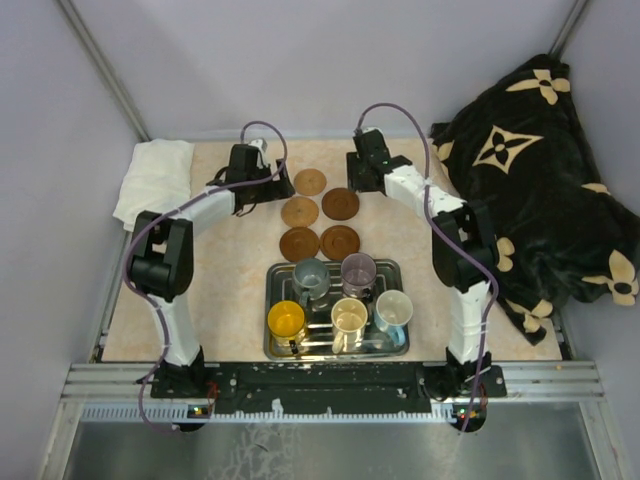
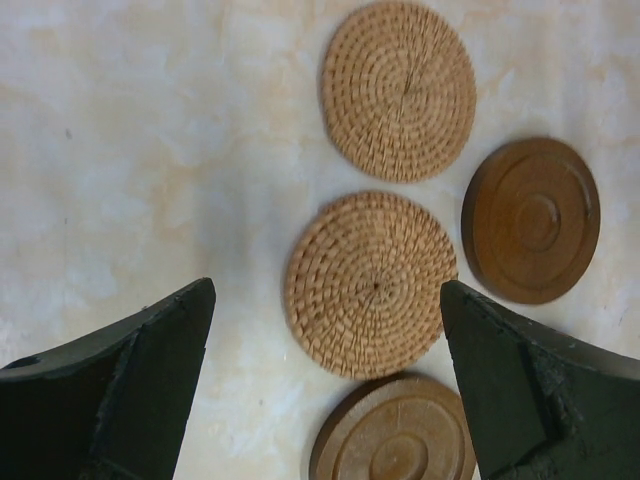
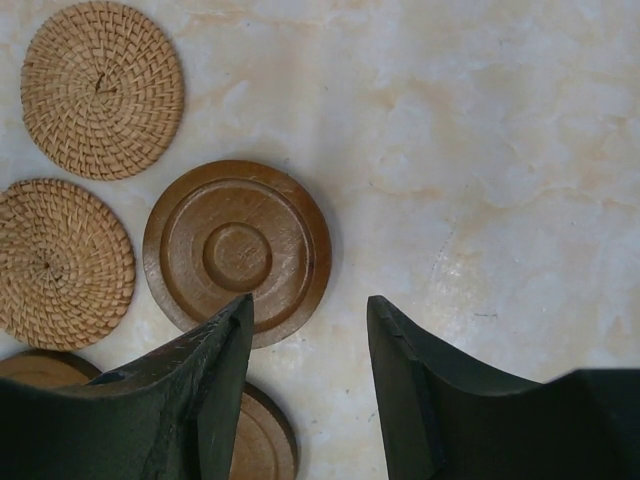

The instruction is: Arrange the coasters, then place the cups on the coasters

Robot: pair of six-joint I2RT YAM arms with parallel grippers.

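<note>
Two tools hang over the table (image 3: 480,150). The left tool (image 2: 328,300) gapes wide above a woven coaster (image 2: 370,283). The right tool (image 3: 310,305), partly open and empty, is at a wooden coaster's (image 3: 237,250) edge. Five coasters (image 1: 299,211) cluster between them. Five cups (image 1: 349,317) sit in the tray (image 1: 270,345) nearer the bases.

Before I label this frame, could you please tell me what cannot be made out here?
Left wrist view: bottom wooden coaster, cut off by the lower edge.
Right wrist view: two lower coasters, mostly behind a finger.
Both wrist views: cups and tray, out of frame.
</note>
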